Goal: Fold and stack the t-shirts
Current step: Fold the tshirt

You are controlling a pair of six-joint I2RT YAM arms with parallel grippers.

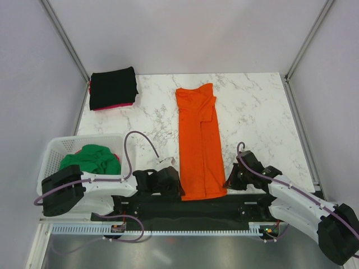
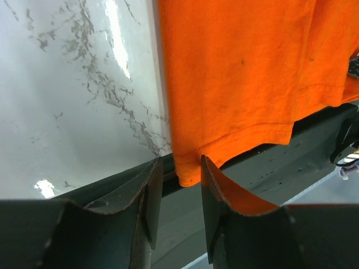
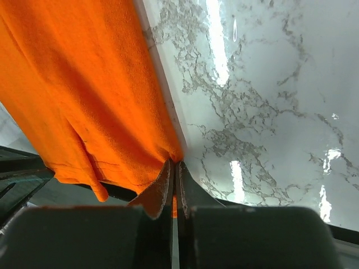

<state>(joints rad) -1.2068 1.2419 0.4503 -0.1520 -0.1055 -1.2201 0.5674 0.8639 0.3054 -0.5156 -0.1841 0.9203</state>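
Note:
The orange t-shirt [image 1: 198, 140] lies folded into a long narrow strip down the middle of the marble table [image 1: 252, 112], its hem hanging over the near edge. My left gripper [image 1: 178, 185] is open, its jaws either side of the hem's left corner [image 2: 188, 171]. My right gripper [image 1: 229, 182] is shut on the hem's right edge [image 3: 168, 151]. A folded black t-shirt [image 1: 113, 87] lies on a pink-red one [image 1: 120, 106] at the far left. A green t-shirt [image 1: 92, 158] sits crumpled in the basket.
The white lattice basket [image 1: 53, 154] stands at the near left, beside my left arm. A black rail [image 1: 190, 208] runs along the table's near edge under the hem. Grey walls close in the table on three sides.

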